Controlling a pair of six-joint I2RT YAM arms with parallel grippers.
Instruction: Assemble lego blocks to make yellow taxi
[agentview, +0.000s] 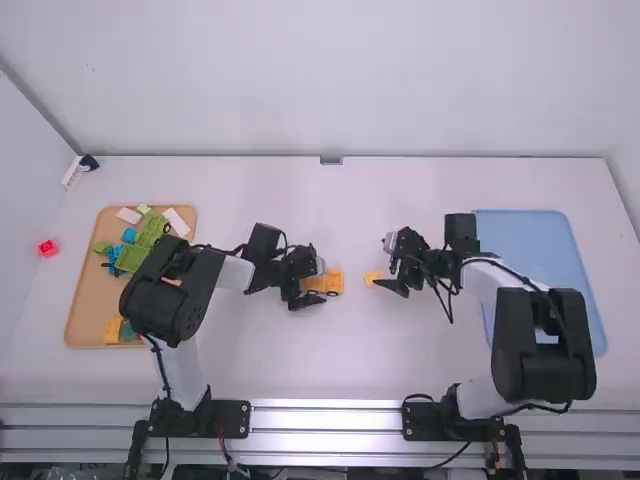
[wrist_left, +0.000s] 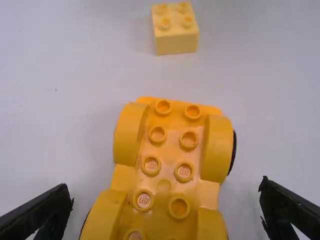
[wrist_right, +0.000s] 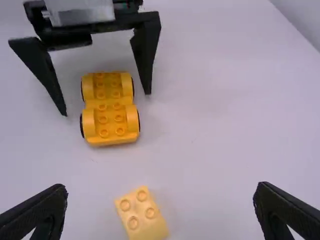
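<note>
The fingers of the left gripper (wrist_left: 167, 194) are spread wide, one to each side of the yellow car base (wrist_left: 169, 142), and grip nothing. The fingers of the right gripper (wrist_right: 161, 190) are parted too, with the small yellow block (wrist_right: 142, 212) lying loose between them. In the high view base and block lie near each other at the middle of the frame, both studs up on the desk (agentview: 350, 370).

The step in hand looks to be picking up the block to press onto the base. The block sits askew to the right fingers and nearer one of them, so turn the wrist until the fingers match two opposite sides, centre, then close low, leaving its underside free. Let the left fingers brace the base by its flanks; line up the studs before pushing straight down, since a slanted push could skid the car on its wheels.

The wooden tray (agentview: 88, 290) with mixed blocks (agentview: 150, 232) is at the left of the frame, the blue tray (agentview: 520, 230) at the right; both stand well apart from the work. The desk's far and near edges are well off too. The tightest gap is between the two grippers, so bring the block in from above.
</note>
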